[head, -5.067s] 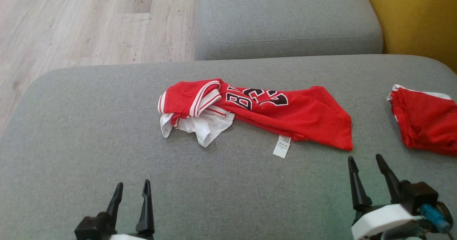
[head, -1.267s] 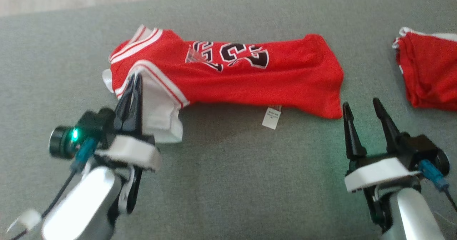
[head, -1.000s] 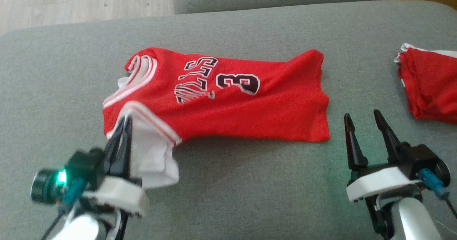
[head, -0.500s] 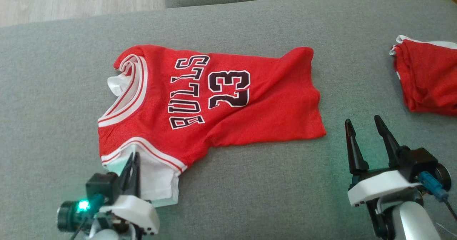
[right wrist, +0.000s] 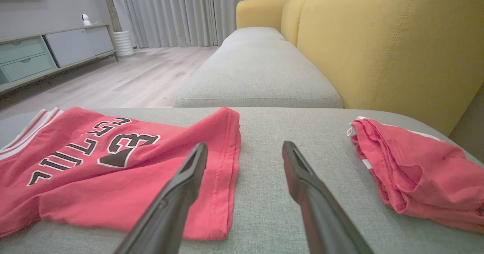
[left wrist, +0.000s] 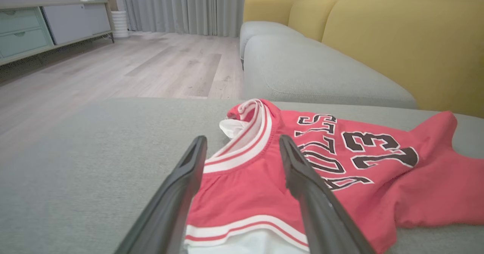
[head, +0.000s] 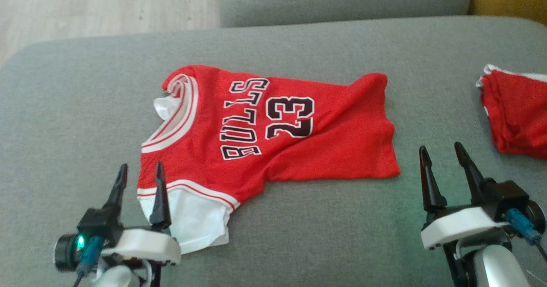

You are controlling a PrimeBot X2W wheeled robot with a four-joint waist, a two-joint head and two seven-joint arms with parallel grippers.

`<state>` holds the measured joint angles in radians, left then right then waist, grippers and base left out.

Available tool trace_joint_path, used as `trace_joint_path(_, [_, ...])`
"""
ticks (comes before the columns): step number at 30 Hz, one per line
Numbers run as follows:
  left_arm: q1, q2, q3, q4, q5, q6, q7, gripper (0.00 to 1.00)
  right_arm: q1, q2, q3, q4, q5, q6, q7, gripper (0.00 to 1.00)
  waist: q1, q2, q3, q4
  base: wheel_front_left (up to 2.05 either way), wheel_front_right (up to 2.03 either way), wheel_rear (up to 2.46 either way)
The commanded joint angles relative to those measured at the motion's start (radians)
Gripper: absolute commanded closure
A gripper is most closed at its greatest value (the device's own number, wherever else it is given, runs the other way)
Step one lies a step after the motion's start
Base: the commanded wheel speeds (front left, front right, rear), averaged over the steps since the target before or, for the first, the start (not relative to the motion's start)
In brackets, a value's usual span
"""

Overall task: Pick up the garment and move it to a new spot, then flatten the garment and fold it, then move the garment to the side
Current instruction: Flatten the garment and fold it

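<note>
The red jersey (head: 273, 137) lies spread across the middle of the frame in the head view, on the grey cushion (head: 85, 86). Its number and lettering face up, its collar points to the left of the frame, and one white-lined sleeve reaches toward the lower left. At that sleeve sits the left gripper (head: 141, 165). Its jaws are spread wide and hold nothing, and in the left wrist view the fingers (left wrist: 302, 178) stand either side of the striped shoulder. The right gripper (head: 440, 146) hovers at the lower right, just beside the jersey's hem corner, with its jaws also wide apart and empty. A second red garment (head: 517, 116) lies bunched at the right edge, well apart from the jersey. Wooden floor (head: 107, 5) shows at the upper left.
</note>
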<state>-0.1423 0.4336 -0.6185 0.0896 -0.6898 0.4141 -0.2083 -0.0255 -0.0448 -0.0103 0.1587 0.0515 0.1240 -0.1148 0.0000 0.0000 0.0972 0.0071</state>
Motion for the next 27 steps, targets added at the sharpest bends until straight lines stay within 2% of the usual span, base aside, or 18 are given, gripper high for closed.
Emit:
trace_joint_path(1, [-0.014, 0.035, 0.053, -0.033, -0.003, 0.008, -0.015, 0.00, -0.006, -0.005, 0.018, -0.028, 0.003, 0.007, -0.011, 0.00, 0.0000, 0.0000, -0.025, 0.021, 0.00, 0.00, 0.00])
trace_joint_path(9, [0.090, 0.033, 0.077, -0.044, -0.018, 0.003, -0.041, 0.00, 0.046, -0.005, 0.008, -0.029, 0.012, 0.007, -0.015, 0.00, 0.0000, 0.0000, -0.101, 0.060, 0.00, 0.00, 0.00])
trace_joint_path(21, [0.181, -0.040, 0.083, 0.037, -0.014, -0.081, -0.053, 0.00, 0.117, -0.005, 0.014, -0.041, 0.030, 0.007, -0.013, 0.00, 0.0000, 0.0000, -0.151, 0.055, 0.00, 0.00, 0.00])
trace_joint_path(27, [0.188, -0.062, 0.101, 0.066, 0.007, -0.103, -0.053, 0.00, 0.120, -0.005, 0.028, -0.030, 0.037, 0.007, -0.016, 0.00, 0.0000, 0.0000, -0.160, 0.047, 0.00, 0.00, 0.00])
